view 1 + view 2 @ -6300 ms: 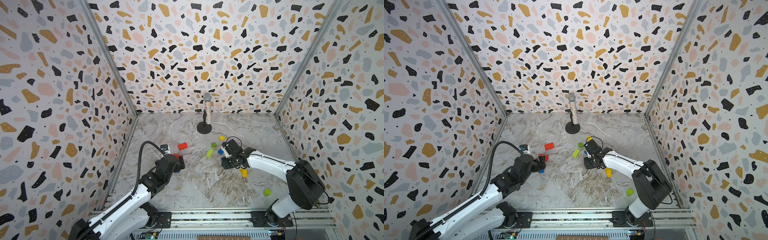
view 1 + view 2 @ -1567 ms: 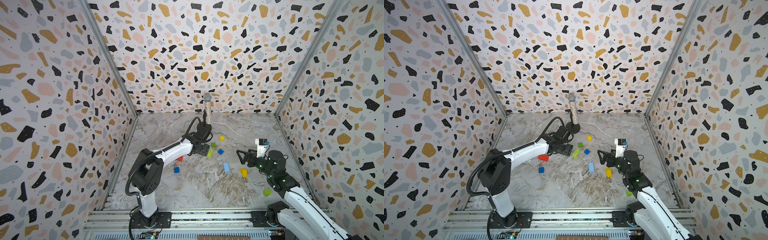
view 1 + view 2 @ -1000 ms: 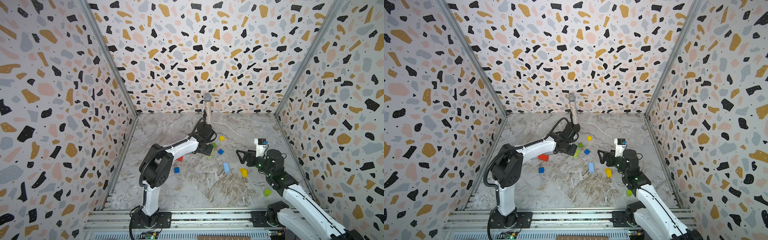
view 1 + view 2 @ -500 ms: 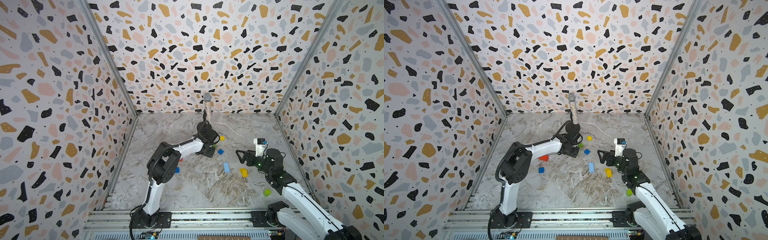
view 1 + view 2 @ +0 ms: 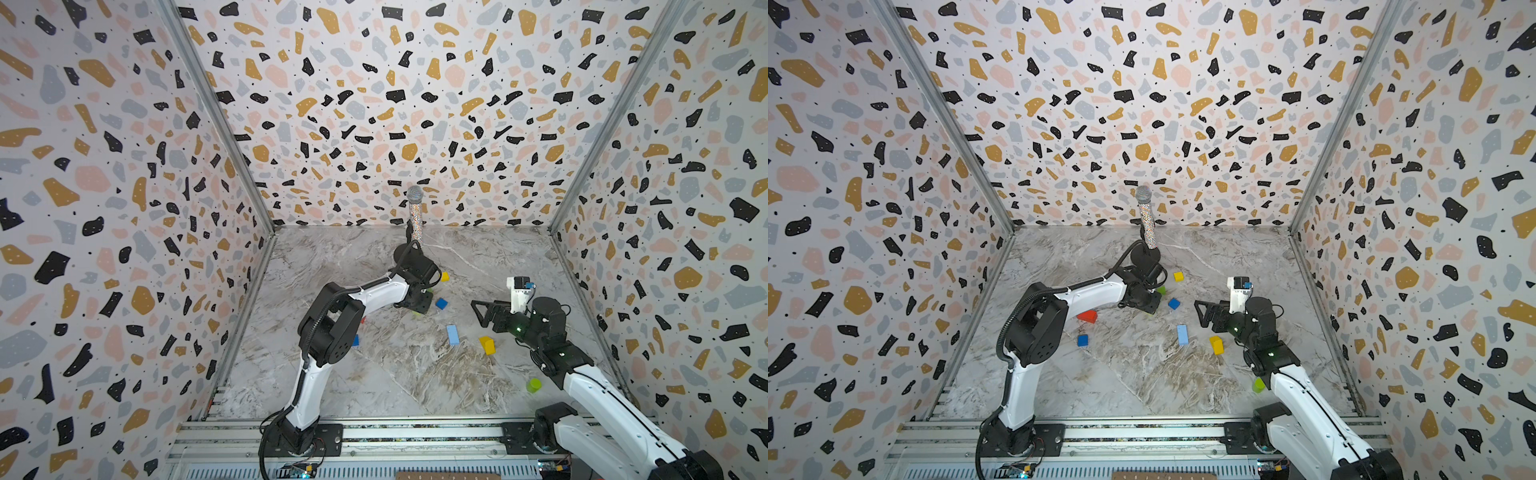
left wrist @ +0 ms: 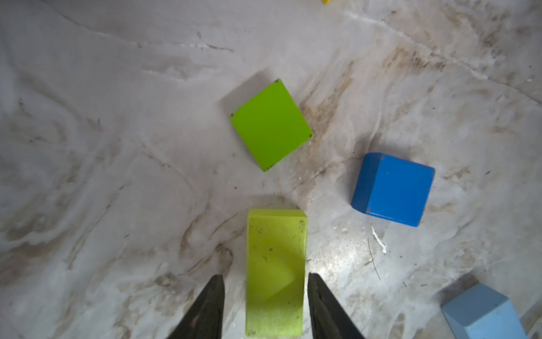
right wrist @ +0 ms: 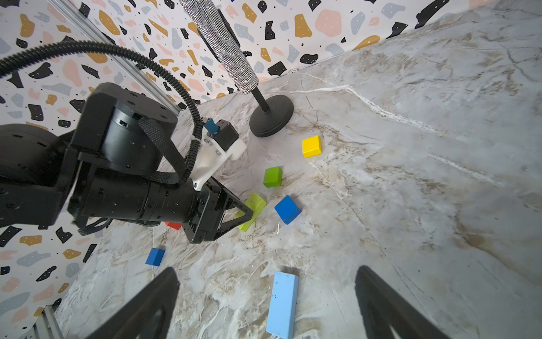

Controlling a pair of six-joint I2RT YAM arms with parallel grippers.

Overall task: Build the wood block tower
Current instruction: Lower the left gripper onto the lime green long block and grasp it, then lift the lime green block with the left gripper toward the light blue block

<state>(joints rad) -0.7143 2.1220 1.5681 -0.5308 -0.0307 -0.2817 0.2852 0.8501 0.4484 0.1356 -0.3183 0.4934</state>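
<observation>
Right claw (image 5: 478, 311) hangs spread wide, empty, above the marble-patterned tabletop (image 5: 415, 374) near the yellow wooden brick (image 5: 487, 345). Beyond, left claw (image 6: 265, 276) straddles the flat-lying lime-green wooden brick (image 6: 275, 249), touching one side; clamped or not, cannot tell.

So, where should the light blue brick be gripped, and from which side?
Grip the light blue brick across its two long sides, near mid-length, coming down from above. It lies flat on the table, long and narrow, with bare table along both long sides. The open right tool is lined up with its length, so little turning seems needed.
</observation>
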